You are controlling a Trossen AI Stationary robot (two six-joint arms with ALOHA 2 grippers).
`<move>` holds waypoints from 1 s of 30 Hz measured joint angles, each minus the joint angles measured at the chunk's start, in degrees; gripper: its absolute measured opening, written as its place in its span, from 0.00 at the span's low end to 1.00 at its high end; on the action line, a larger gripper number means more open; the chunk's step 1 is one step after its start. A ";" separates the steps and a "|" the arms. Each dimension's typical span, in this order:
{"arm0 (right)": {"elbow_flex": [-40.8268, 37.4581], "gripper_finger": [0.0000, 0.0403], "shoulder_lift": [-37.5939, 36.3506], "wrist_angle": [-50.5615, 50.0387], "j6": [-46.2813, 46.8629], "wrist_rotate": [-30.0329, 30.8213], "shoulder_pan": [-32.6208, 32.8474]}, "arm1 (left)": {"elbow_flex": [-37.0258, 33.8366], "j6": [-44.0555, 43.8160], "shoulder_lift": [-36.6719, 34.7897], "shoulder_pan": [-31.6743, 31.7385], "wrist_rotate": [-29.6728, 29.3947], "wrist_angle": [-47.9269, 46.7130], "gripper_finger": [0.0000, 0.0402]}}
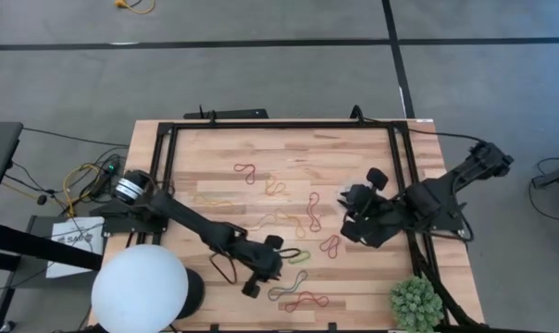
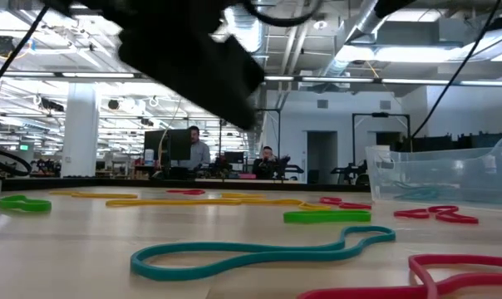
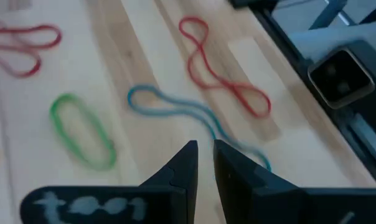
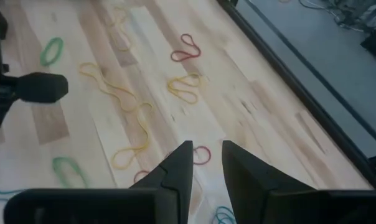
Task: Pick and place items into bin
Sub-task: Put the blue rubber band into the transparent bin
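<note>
Many rubber bands [image 1: 309,215] are lying spread over the wooden table [image 1: 215,157], in red, green, yellow and grey-blue colours, and several are twisted like a figure eight. We are seeing the left claw [image 3: 203,163] hanging above the near part of the table, over a long blue-grey band [image 3: 188,115]. Its two fingers are standing only a narrow gap apart, and nothing is between them. A green band [image 3: 82,130] is lying to one side of the blue-grey one and a red twisted band [image 3: 222,68] to the other side.

We are seeing the right claw [image 4: 206,163] over the right part of the table, with a small gap between its fingers and nothing gripped. Yellow bands [image 4: 122,99] and one red band [image 4: 187,48] are lying on the wood beyond it.

In the low view, the clear plastic bin [image 2: 442,174] is standing on the table at the right side, with red bands [image 2: 438,214] lying just in front of it. We cannot make it out in the view from above.
</note>
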 joint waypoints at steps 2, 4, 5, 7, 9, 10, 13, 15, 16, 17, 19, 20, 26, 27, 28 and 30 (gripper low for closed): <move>0.00 0.20 0.96 -0.04 0.00 -0.02 0.09 | 1.92 -0.18 2.01 -0.04 1.89 -1.45 0.10; 0.00 0.20 2.19 -0.02 0.00 -0.23 0.04 | 3.58 -0.42 4.47 -0.24 3.95 -1.50 0.10; -0.02 0.20 2.76 -0.02 0.02 -0.35 0.09 | 4.14 -0.84 5.33 -0.32 4.64 -1.60 0.10; 0.03 0.20 4.08 0.07 0.02 -0.35 0.05 | 5.28 -1.84 6.96 -0.63 5.44 -1.36 0.10; 0.02 0.20 5.46 0.05 0.02 -0.44 0.07 | 6.01 -2.27 8.55 -1.05 5.84 -1.16 0.10; 0.02 0.20 6.11 0.07 0.02 -0.44 0.07 | 6.37 -2.40 9.39 -1.26 5.84 -1.54 0.10; 0.02 0.20 7.77 0.07 0.02 -1.09 0.11 | 7.04 -2.75 11.35 -2.11 4.49 -1.61 0.10; 0.02 0.20 8.75 0.09 0.02 -2.71 0.09 | 7.37 -2.85 11.74 -2.50 1.73 -1.80 0.11; 0.00 0.20 9.00 0.02 0.01 -3.80 0.09 | 7.41 -2.89 11.74 -2.54 0.24 -2.14 0.12; 0.01 0.20 9.29 -0.01 0.02 -4.74 0.11 | 7.41 -2.95 11.69 -2.53 -1.13 -2.12 0.13; 0.04 0.20 9.69 0.04 0.02 -6.75 0.23 | 7.41 -3.04 11.11 -2.52 -3.27 -2.44 0.17; 0.00 0.20 9.73 -0.04 0.02 -7.64 0.43 | 7.41 -3.22 10.78 -2.51 -3.52 -2.10 0.20; 0.02 0.20 9.62 -0.27 0.02 -9.40 2.39 | 7.43 -3.33 10.43 -2.58 -3.85 -0.78 0.34; 0.02 0.20 9.62 -0.22 0.02 -9.40 2.73 | 7.43 -3.65 10.43 -2.62 -4.19 -0.85 0.36; 0.02 0.20 9.62 -0.21 0.02 -9.42 3.11 | 7.43 -3.86 10.43 -2.62 -4.38 -0.87 0.37; 0.02 0.20 9.62 0.00 0.02 -9.40 3.79 | 7.43 -4.15 10.67 -2.62 -4.53 -1.06 0.39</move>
